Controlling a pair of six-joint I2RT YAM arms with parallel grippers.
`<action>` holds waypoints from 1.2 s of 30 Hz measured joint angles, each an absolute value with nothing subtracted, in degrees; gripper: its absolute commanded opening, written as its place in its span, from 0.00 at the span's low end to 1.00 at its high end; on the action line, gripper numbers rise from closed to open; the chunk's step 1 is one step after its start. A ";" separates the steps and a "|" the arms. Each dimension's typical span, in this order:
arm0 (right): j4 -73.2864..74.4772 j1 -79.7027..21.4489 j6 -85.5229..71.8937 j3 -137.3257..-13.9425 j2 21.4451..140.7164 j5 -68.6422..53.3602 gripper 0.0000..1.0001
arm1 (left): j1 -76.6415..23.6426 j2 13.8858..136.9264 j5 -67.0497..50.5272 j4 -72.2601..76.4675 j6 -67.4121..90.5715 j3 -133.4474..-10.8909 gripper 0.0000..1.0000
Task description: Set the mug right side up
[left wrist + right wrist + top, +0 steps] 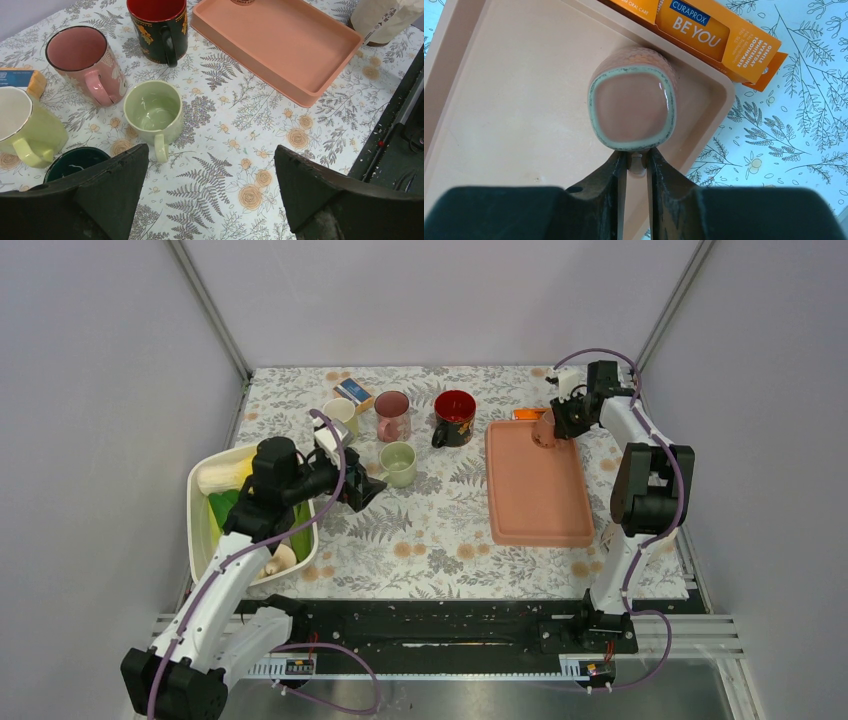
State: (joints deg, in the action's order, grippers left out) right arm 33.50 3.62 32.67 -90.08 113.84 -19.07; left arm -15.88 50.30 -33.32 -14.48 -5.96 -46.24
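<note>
A brownish-pink mug [633, 107] stands upside down, base towards the wrist camera, in the far right corner of the salmon tray [499, 100]. My right gripper [637, 162] is shut on the mug's handle, which shows as a narrow strip between the fingers. From above, the mug [545, 428] and right gripper [556, 425] sit at the tray's [535, 500] far end. My left gripper [210, 148] hangs open above the flowered cloth with nothing between its fingers, just near of a light green cup [152, 110]; from above, the left gripper [365, 490] is left of centre.
An orange toothpaste box [704, 30] lies against the tray's far rim. Upright cups crowd the left gripper: pink mug [82, 55], black-and-red mug [157, 25], yellow-green mug [25, 130], dark green cup [75, 162]. A white basin [200, 530] holding items sits at the left edge.
</note>
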 measured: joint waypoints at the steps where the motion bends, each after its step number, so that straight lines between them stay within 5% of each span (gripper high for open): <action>1: 33.41 3.62 32.67 -90.00 113.75 -19.07 0.00 | -15.88 50.48 -33.32 -14.48 -5.96 -46.24 0.99; 20: 19.51 2.31 19.88 -73.54 87.79 -26.59 0.00 | -15.84 65.10 -41.87 -6.79 1.08 -57.71 0.99; 29: 0.73 0.75 -7.62 -62.19 69.80 -38.68 0.00 | -18.72 68.82 -45.54 15.27 21.87 -54.13 0.99; 36: -20.14 -4.84 -31.44 -58.11 66.83 -46.13 0.00 | -22.61 70.37 -46.85 30.09 34.57 -48.49 0.98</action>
